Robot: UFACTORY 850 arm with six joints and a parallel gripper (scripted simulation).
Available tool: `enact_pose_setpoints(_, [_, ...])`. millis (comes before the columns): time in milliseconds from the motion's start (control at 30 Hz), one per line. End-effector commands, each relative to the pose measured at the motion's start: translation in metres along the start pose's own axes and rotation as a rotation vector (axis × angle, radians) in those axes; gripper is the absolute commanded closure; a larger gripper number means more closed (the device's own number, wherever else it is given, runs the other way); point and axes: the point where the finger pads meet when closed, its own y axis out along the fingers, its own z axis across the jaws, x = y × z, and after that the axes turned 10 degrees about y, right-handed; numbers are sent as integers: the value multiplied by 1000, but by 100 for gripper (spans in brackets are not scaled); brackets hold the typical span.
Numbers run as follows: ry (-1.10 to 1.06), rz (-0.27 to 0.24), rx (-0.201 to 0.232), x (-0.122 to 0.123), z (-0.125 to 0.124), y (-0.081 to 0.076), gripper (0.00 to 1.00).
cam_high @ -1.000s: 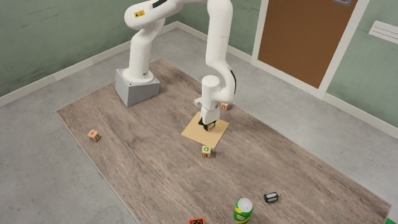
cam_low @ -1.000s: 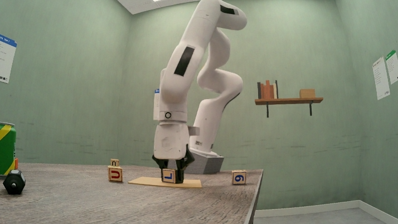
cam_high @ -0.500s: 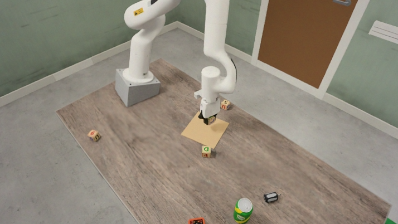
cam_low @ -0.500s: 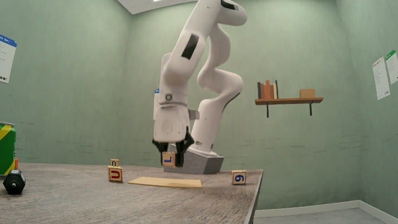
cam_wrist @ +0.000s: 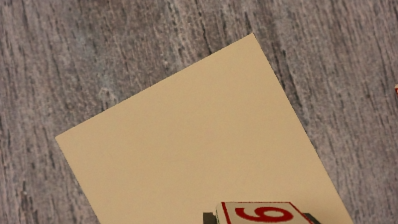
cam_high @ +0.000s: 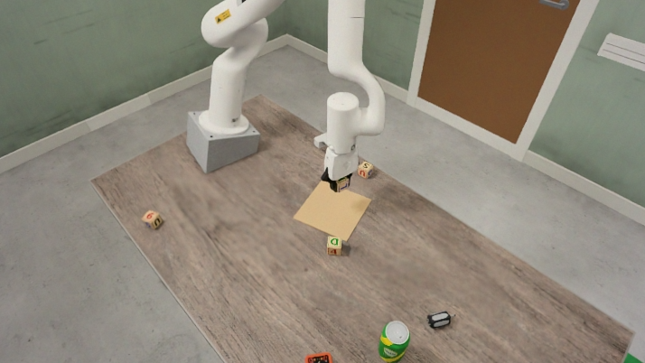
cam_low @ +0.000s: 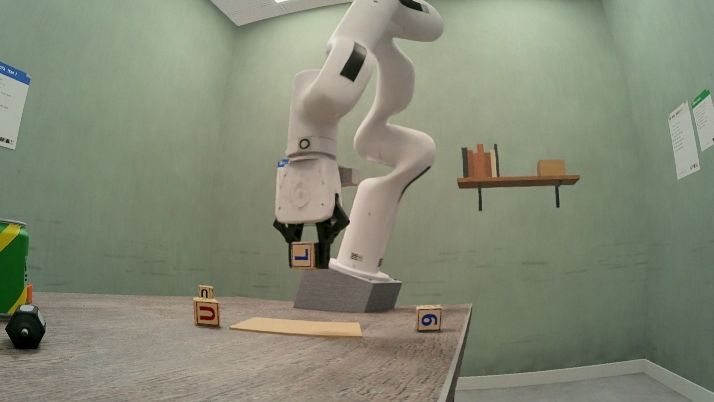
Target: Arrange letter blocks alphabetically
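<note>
My gripper (cam_high: 340, 184) is shut on a wooden block (cam_low: 303, 255) and holds it in the air above the far edge of the tan mat (cam_high: 332, 210). The held block shows a blue L on one side and, in the wrist view, a red digit face (cam_wrist: 265, 214) over the mat (cam_wrist: 200, 150). A block with a green D on top (cam_high: 334, 246) stands just off the mat's near corner. A block with S on top (cam_high: 365, 170) stands off the mat, behind my gripper. A block with a blue 6 on one side lies far off near the board's edge.
A green and yellow can (cam_high: 394, 341), a small black object (cam_high: 439, 320) and an orange object (cam_high: 318, 358) sit at the board's end farthest from the robot's grey base (cam_high: 222, 144). The board's edge drops to the floor beside the 6 block (cam_low: 429, 318).
</note>
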Motion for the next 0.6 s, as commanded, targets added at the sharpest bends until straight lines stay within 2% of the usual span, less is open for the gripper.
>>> enact_pose_setpoints(0, [0, -2, 1, 1, 1, -1, 59])
enact_pose_setpoints(267, [-41, -2, 1, 1, 0, -1, 59])
enact_pose_setpoints(567, [-323, -2, 0, 1, -3, -2, 59])
